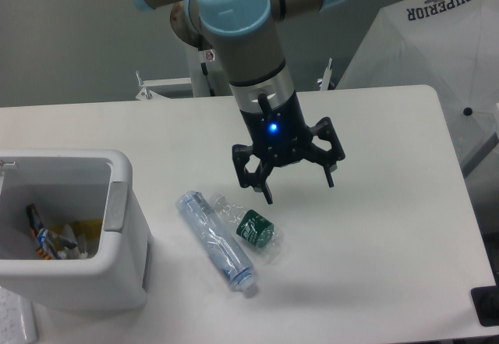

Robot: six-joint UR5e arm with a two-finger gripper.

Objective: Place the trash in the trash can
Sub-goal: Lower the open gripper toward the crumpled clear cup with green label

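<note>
1. The gripper point(299, 190) hangs over the table point(374, 227), jaws spread apart and holding nothing; this looks like the approach to a first pick.
2. Both bottles lie on the table right of the trash can point(74, 231): the short bottle point(251, 229) with its dark green label, touching the slim bottle point(216, 241).
3. The next move calls for descending left and nearer onto one bottle.
4. The bottles are clear, thin, crinkled plastic; the bin is white, boxy and smooth, and already holds some scraps.
</note>
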